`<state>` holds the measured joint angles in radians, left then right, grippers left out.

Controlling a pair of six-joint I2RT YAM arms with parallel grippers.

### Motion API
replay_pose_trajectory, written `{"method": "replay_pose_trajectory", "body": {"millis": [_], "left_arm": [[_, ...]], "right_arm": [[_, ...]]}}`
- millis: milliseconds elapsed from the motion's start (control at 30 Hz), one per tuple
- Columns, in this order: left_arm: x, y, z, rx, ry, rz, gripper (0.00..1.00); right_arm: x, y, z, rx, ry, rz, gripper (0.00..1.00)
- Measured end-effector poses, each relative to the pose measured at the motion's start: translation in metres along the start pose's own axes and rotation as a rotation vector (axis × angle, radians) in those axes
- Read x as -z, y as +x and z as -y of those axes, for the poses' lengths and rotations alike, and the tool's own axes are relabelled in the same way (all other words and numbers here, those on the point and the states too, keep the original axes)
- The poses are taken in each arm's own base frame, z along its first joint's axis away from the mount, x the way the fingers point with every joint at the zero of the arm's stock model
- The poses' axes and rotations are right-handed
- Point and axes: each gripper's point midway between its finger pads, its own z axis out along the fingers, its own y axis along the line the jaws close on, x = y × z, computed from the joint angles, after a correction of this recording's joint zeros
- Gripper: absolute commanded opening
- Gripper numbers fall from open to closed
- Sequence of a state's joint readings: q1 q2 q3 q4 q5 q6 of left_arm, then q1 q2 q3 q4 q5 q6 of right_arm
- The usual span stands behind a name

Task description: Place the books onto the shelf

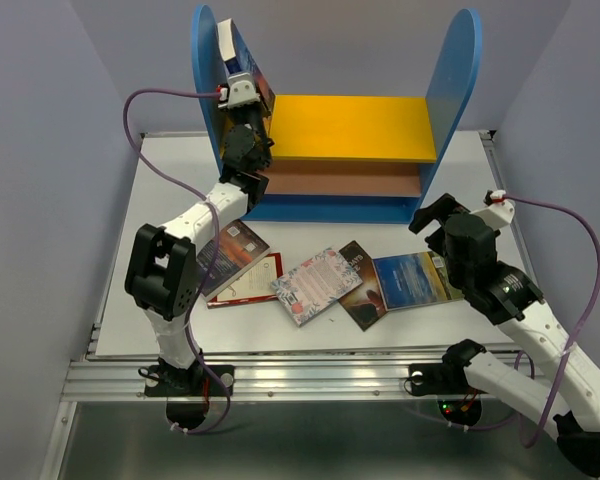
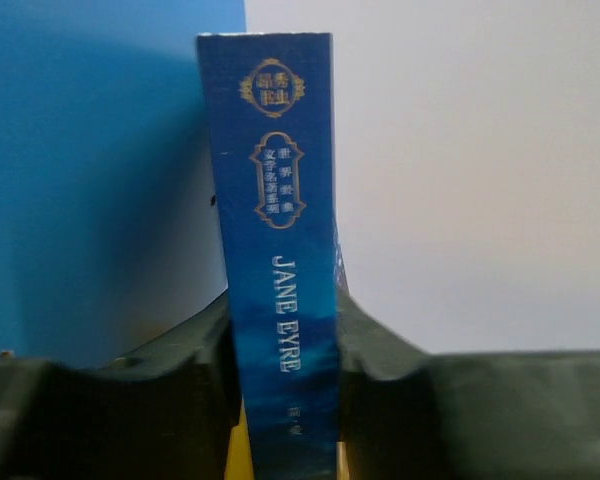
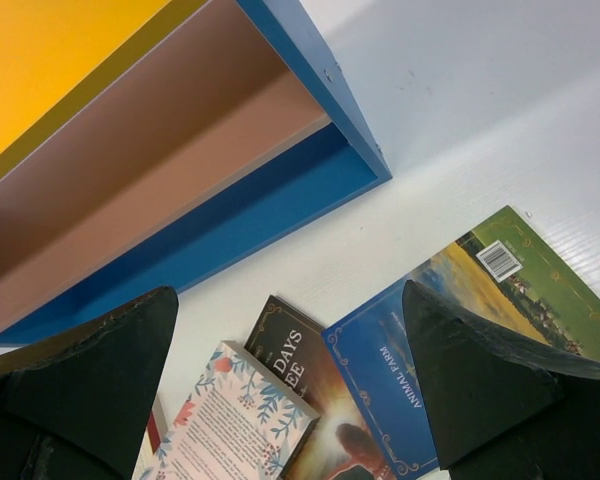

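Note:
The shelf (image 1: 350,125) stands at the back of the table, with blue side panels, a yellow upper board and a brown lower board. My left gripper (image 1: 242,98) is opening around a blue book (image 1: 238,48) that stands upright on the yellow board against the left panel. In the left wrist view the book's spine (image 2: 280,250) reads "JANE EYRE", and the gripper (image 2: 285,400) has a finger on each side of it. My right gripper (image 1: 436,214) hovers open and holds nothing. Under it lie a pale patterned book (image 3: 235,430), a dark brown book (image 3: 310,375) and a blue-green landscape book (image 3: 460,290).
Several books lie flat in a row in front of the shelf: dark red-brown (image 1: 235,248), white with red border (image 1: 250,285), patterned (image 1: 315,285), dark brown (image 1: 362,285), landscape (image 1: 417,280). The shelf's blue base (image 3: 230,230) is close to my right gripper. Grey walls enclose the table.

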<state>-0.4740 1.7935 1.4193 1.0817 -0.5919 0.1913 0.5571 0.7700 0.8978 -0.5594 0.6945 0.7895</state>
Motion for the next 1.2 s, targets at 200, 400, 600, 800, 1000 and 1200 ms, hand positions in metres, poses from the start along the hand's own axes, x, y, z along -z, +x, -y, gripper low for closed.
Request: {"method": "replay_pose_trajectory", "body": {"millis": [200,400,600,800,1000,1200], "left_arm": [[0.0,-0.002,-0.004,-0.008,-0.016,-0.008,0.55],[0.003,-0.015,-0.006,0.014,-0.017,-0.005,0.74],[0.004,-0.028,-0.01,0.039,-0.03,0.004,0.78],[0.014,-0.024,-0.013,0.056,-0.04,-0.019,0.89],[0.031,-0.015,-0.01,0.064,-0.053,-0.06,0.99],[0.063,-0.017,-0.013,0.068,-0.078,-0.111,0.99]], "right_arm": [[0.001,0.002,0.001,-0.003,-0.009,-0.006,1.0],[0.001,0.004,0.0,-0.006,-0.014,-0.012,1.0],[0.003,0.002,-0.001,-0.017,-0.025,-0.01,1.0],[0.005,0.002,-0.001,-0.031,-0.036,-0.011,1.0],[0.007,0.004,-0.001,-0.036,-0.046,-0.018,1.0],[0.01,0.005,-0.003,-0.038,-0.067,-0.029,1.0]]}}
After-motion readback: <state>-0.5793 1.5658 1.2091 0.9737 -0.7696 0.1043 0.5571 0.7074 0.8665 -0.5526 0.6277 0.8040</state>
